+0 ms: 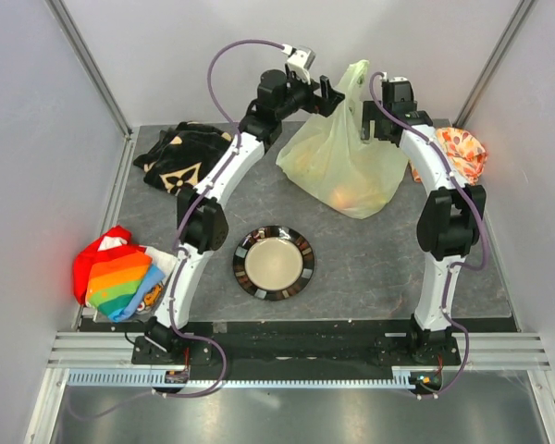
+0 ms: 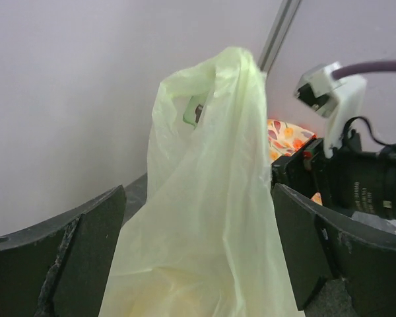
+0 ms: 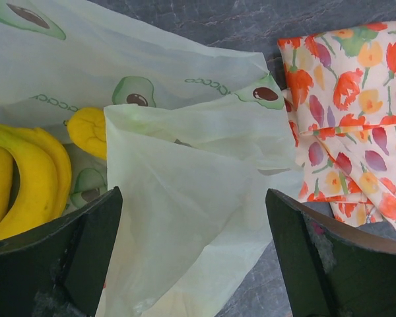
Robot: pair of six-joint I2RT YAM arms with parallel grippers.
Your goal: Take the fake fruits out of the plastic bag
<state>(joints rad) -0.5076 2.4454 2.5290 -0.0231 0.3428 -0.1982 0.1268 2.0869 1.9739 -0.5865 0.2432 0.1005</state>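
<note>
Plastic bag (image 1: 347,162): table (image 1: 370,268), 1 o'clock, handle upright.
Left gripper (image 2: 195,264): fingers wide apart, bag film between them; contact unclear.
Right gripper (image 3: 195,254): fingers apart at the bag mouth.
Banana bunch (image 3: 26,178): inside the bag, cut off at 9 o'clock.
Yellow oval fruit (image 3: 87,130): half hidden by film.
Peach (image 1: 359,196): an orange blur through the bag wall.

What we see lying about on the grey table (image 1: 370,268)

At the far left we find a crumpled black cloth (image 1: 183,157) with pale tan motifs. At the near left edge lies a rainbow-striped cloth (image 1: 116,273) with red at its top. In the middle sits a round plate (image 1: 305,264), dark-rimmed with a cream centre, and at the far right a bunched orange flower-print cloth (image 1: 462,153).
</note>
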